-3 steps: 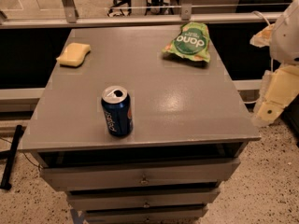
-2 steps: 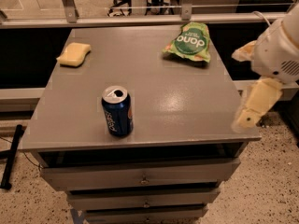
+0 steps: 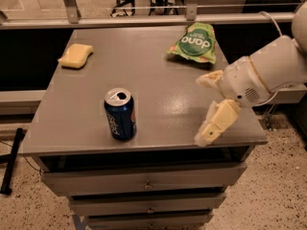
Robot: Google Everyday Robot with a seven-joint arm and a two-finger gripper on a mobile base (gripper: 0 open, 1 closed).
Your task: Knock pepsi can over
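I saw the small dark blue aluminium pepsi can point(image 3: 120, 115) standing upright near the front edge of the grey flat-topped drawer table point(image 3: 148, 66). My cream two-finger gripper point(image 3: 201, 109) hung over the table's front right corner, fingers spread and holding nothing, well apart from the can. A crumpled green snack bag point(image 3: 194, 43) lay at the back.
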